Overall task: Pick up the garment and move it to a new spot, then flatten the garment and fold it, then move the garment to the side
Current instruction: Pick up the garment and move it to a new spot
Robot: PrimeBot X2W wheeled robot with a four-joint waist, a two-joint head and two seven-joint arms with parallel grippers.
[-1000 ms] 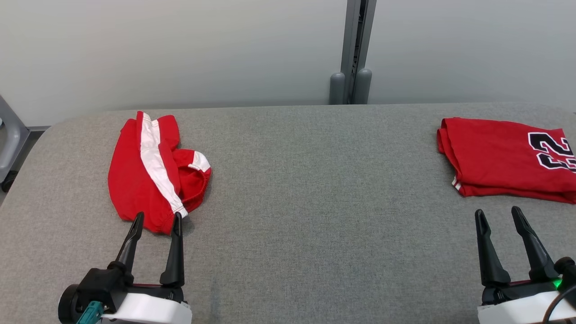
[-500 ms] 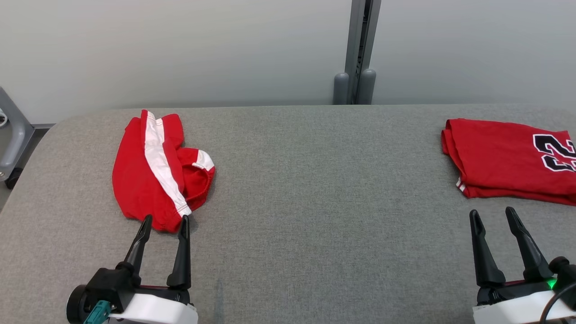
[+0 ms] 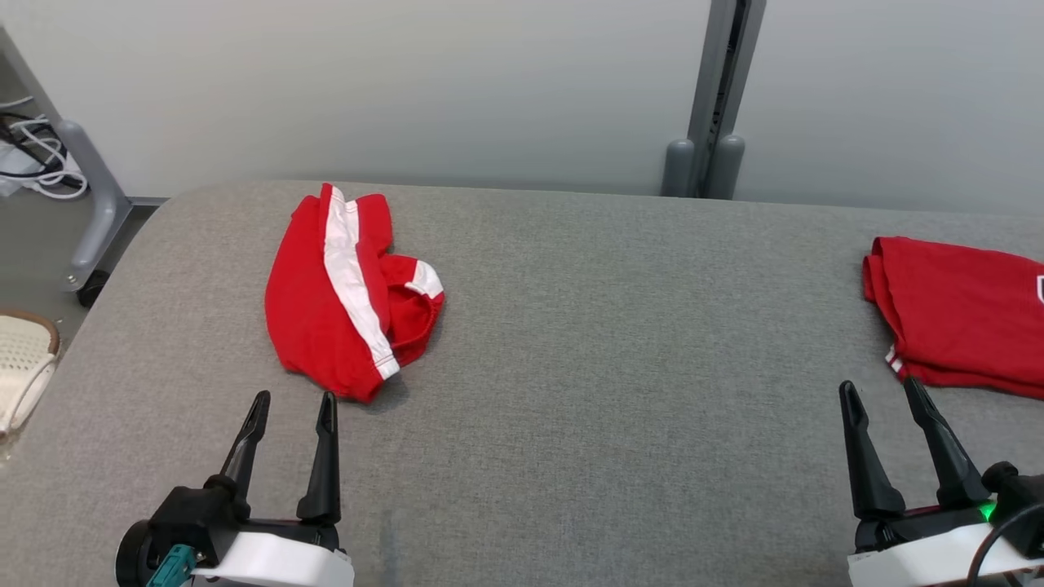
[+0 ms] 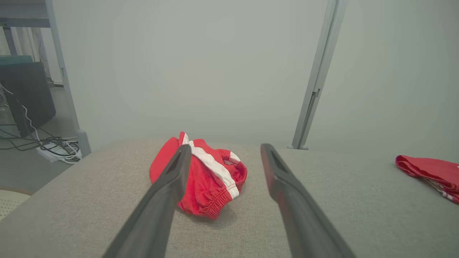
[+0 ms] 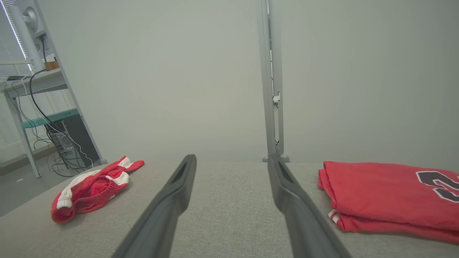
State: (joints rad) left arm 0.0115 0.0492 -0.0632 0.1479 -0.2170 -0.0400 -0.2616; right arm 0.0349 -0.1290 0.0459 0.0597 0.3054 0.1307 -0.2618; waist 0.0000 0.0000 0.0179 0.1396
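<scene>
Okay, you've got the crumpled red garment [image 3: 347,297] lying left on the table [image 3: 612,367], just beyond the left gripper [image 3: 294,397], not touching. Jaws on both stand apart, empty; right gripper [image 3: 878,383] sits near a folded red jersey [image 3: 962,314].

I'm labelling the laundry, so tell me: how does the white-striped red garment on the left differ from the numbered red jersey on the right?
The white-striped garment lies bunched and rumpled; the numbered jersey lies folded flat in layers. The white-striped garment has a broad white band and a gathered elastic edge; the numbered jersey bears dark numerals edged in white. Both are red and rest on the grey table.
</scene>
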